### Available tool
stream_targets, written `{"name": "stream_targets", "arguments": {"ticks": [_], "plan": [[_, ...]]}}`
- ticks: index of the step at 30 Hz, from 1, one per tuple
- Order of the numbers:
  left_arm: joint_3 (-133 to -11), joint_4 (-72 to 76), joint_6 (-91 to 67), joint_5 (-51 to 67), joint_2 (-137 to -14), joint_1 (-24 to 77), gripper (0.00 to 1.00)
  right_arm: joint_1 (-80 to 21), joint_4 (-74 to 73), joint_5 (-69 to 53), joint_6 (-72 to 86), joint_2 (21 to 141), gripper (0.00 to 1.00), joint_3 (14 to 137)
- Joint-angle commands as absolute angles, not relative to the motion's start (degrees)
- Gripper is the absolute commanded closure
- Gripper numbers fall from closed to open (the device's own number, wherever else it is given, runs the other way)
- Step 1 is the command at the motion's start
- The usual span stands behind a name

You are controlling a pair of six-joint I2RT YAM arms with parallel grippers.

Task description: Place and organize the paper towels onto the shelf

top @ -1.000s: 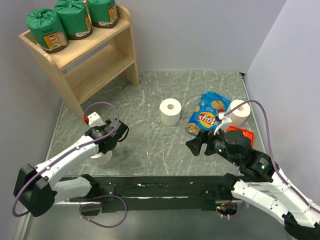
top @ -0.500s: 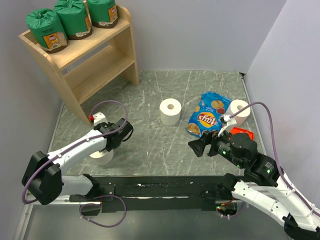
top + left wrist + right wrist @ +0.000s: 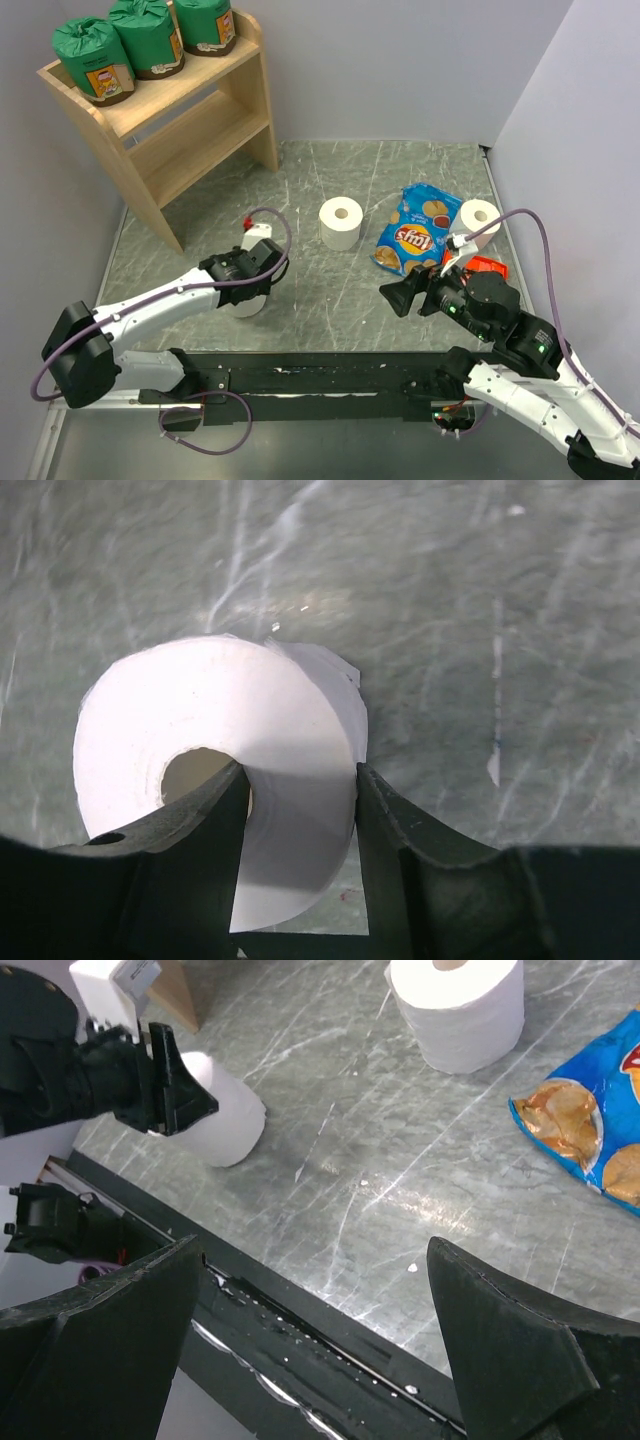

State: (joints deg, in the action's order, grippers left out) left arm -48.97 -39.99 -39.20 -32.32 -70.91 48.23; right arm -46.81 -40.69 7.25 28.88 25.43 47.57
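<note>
The left wrist view shows the grip clearly: the left gripper (image 3: 300, 815) pinches the wall of a white roll (image 3: 215, 730), with one finger inside the hollow core and the other on the outside. The top view hides this under the arm and shows only that the roll is near the front of the tabletop (image 3: 320, 180), left of the middle.

The top view shows the shelf (image 3: 255, 100) in the far left corner, with three green rolls (image 3: 140, 40) side by side on its upper tier. It also shows a third white roll (image 3: 480, 218) at the right edge, beside the blue snack bag (image 3: 415, 235).

The right gripper (image 3: 312, 1250) hangs with wide jaws and holds nothing. Its camera sees the second white roll (image 3: 458, 1005) standing upright in the middle of the tabletop.
</note>
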Motion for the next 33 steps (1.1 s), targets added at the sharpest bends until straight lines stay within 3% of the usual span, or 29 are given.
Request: {"name": "stream_targets", "arguments": {"ticks": [1, 12, 19, 25, 33], "plan": [[-53.69, -32.35, -21.21, -26.29, -72.59, 48.52, 0.55, -47.02, -41.21, 7.38, 30.14, 24.52, 0.01, 47.37], [-63.19, -35.06, -8.97, -25.22, -71.55, 51.06, 0.58, -47.02, -38.24, 4.49, 31.46, 23.63, 0.0, 41.49], [-71.53, -38.05, -2.82, -33.83, -68.03, 51.15, 0.55, -47.02, -40.25, 5.18, 32.08, 31.11, 0.01, 41.22], [-74.0, -32.09, 6.65, -40.24, -63.72, 51.15, 0.53, -47.02, -39.82, 6.15, 31.29, 32.61, 0.0, 44.38], [-77.08, -26.46, 17.75, -45.8, -69.08, 44.84, 0.55, -47.02, -38.67, 4.31, 31.46, 31.38, 0.0, 43.77]]}}
